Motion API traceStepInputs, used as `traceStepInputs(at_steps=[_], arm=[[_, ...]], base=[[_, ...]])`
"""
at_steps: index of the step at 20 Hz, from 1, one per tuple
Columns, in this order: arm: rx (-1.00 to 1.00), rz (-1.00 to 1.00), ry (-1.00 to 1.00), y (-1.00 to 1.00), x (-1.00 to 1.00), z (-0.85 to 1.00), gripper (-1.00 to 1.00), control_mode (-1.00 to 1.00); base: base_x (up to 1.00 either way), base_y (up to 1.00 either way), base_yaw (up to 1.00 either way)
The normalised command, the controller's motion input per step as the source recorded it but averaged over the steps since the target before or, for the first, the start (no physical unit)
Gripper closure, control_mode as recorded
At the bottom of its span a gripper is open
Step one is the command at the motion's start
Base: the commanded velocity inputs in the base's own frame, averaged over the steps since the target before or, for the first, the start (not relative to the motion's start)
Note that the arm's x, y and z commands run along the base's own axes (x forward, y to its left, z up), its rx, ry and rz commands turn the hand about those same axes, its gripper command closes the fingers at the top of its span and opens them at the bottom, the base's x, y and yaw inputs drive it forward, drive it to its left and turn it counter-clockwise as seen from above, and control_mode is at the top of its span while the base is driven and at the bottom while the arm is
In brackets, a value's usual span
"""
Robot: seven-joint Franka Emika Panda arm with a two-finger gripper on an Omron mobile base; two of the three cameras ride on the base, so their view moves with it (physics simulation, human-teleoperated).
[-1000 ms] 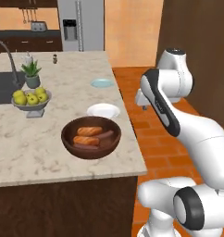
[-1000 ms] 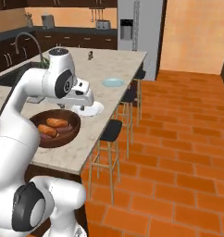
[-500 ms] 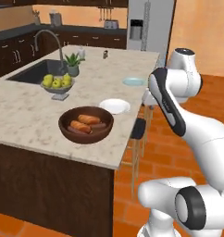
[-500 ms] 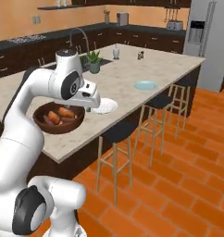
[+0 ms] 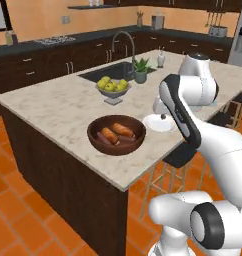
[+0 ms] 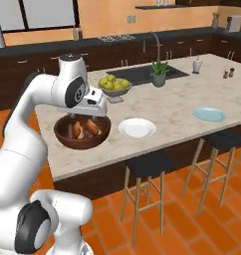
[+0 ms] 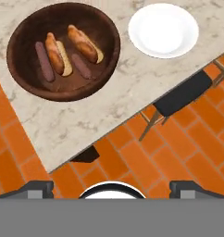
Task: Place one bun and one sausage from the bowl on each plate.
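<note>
The dark wooden bowl (image 7: 21,69) sits near the island's edge and holds two buns (image 7: 56,52) (image 7: 85,44) and two sausages (image 7: 43,67) (image 7: 81,66). The bowl (image 5: 95,142) also shows in the left base view, and the bowl (image 6: 67,142) in the right base view. Beside it lies the white plate (image 7: 163,30) (image 6: 136,128) (image 5: 158,123), bare. The pale blue plate (image 6: 209,114) lies farther along the counter. My gripper (image 7: 112,190) (image 6: 90,118) is open and holds nothing. It hangs above the floor, just short of the counter's corner.
A grey footed bowl of yellow-green fruit (image 5: 113,87) and a potted plant (image 5: 141,70) stand by the sink (image 5: 110,72). Black stools (image 6: 145,164) (image 7: 183,95) stand under the island's edge over the orange tile floor. Salt and pepper shakers (image 6: 226,73) are at the far end.
The whole picture has shifted as the base drove around the island, so the bowl and plates now sit at a new angle. The arm keeps its pose and the gripper stays open.
</note>
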Motion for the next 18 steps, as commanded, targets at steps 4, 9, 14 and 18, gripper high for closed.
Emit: traceStepInputs(at_steps=[4,9,14,18], arm=[[0.0,0.0,0.0,0.0,0.0,0.0,-1.0,1.0],[0.0,0.0,0.0,0.0,0.0,0.0,-1.0,1.0],[0.0,0.0,0.0,0.0,0.0,0.0,-1.0,1.0],[0.0,0.0,0.0,0.0,0.0,0.0,-1.0,1.0]], base=[[0.01,-0.88,0.74],[0.07,-0.88,0.73],[0.1,-0.66,0.49],[0.48,-0.36,0.18]])
